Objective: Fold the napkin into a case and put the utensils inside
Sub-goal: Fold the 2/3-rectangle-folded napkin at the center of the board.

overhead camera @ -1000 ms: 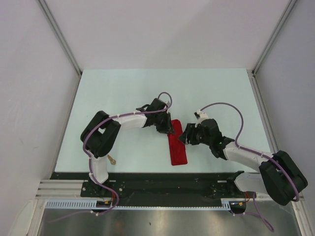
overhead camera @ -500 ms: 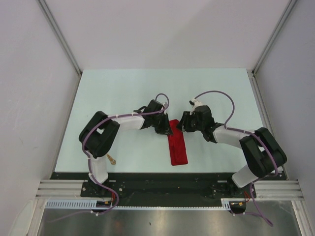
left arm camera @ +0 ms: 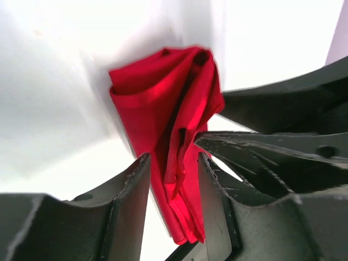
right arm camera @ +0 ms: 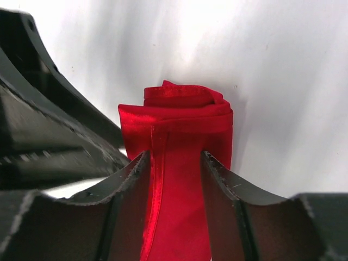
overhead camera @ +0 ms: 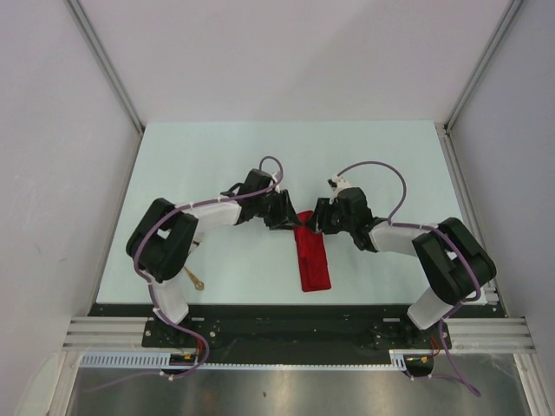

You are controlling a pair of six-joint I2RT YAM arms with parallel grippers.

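Although the left end effector point(left arm camera: 173, 157) stands about half open with the bright red, shiny cloth napkin point(overhead camera: 314, 264) bunched between its fingers, I cannot tell whether it pinches. Just right of it, the right end effector point(right arm camera: 175, 155) clamps the same folded end. Opposed pulls could undo the fold or drag the strip across the tabletop point(overhead camera: 217, 156).

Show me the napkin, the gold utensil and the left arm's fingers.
napkin point(overhead camera: 314, 264): top view, middle of the folded red strip.
gold utensil point(overhead camera: 197, 281): top view, its visible end beside the left arm.
left fingers point(left arm camera: 128, 201): left wrist view, inner face of one finger.
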